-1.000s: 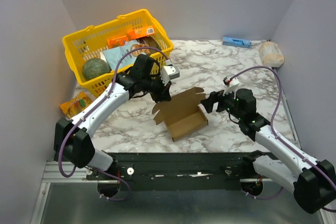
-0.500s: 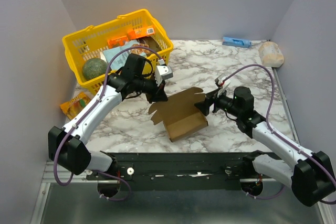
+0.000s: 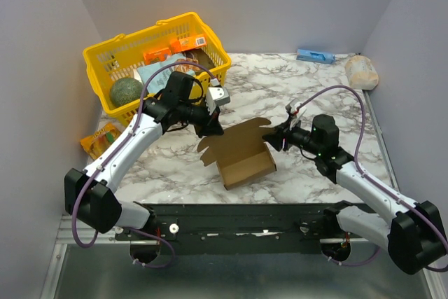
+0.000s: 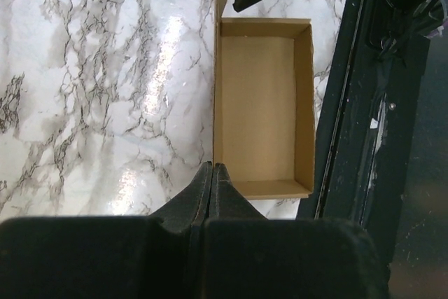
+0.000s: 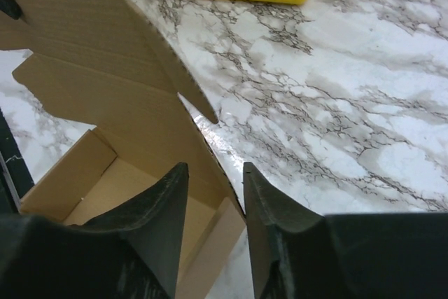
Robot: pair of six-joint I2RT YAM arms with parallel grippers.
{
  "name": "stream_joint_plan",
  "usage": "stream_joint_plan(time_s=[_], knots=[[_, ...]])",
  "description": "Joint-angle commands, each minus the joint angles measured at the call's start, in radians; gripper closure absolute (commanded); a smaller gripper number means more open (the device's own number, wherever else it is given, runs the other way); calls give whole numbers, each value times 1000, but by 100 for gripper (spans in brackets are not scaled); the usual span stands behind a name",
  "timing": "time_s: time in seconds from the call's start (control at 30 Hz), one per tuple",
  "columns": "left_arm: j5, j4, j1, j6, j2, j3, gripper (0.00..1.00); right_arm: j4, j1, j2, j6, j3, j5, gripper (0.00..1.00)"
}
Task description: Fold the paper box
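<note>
The paper box (image 3: pixel 245 162) is a small brown open carton on the marble, its lid flap standing up along the far side. My left gripper (image 3: pixel 212 129) is at the flap's left end. In the left wrist view its fingers (image 4: pixel 211 167) are pressed together on the thin edge of the upright wall of the box (image 4: pixel 259 103). My right gripper (image 3: pixel 271 136) is at the box's right far corner. In the right wrist view it (image 5: pixel 215 166) straddles the cardboard wall (image 5: pixel 105 103), one finger inside the carton and one outside, with a gap left between them.
A yellow basket (image 3: pixel 140 35) with a green ball (image 3: pixel 127 91) and packets stands at the back left. An orange packet (image 3: pixel 101 138) lies beside it. A small blue box (image 3: pixel 315 56) and a pale roll (image 3: pixel 361 71) sit at the back right. A dark rail (image 3: pixel 238 218) runs along the near edge.
My right gripper has moved left onto the box's corner and its jaws have narrowed around the wall. The left arm shifted slightly left with the flap, then held still.
</note>
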Motion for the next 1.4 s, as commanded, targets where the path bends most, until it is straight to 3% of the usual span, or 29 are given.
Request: stream_joint_plan(time_s=[0.0, 0.13, 0.57, 0.77, 1.13, 1.37], knots=[[15, 7, 0, -21, 12, -2, 100, 24, 3, -1, 25, 23, -87, 58], [0, 24, -1, -37, 15, -7, 100, 34, 25, -1, 43, 13, -55, 62], [-49, 90, -1, -104, 25, -14, 100, -28, 178, -30, 43, 23, 328, 76], [-115, 96, -3, -118, 33, -16, 100, -84, 233, -3, 51, 57, 454, 75], [-192, 93, -3, -117, 30, -19, 100, -183, 238, -17, 58, 65, 500, 74], [-134, 104, -3, -115, 29, -22, 100, -108, 239, -21, 49, 26, 400, 76]])
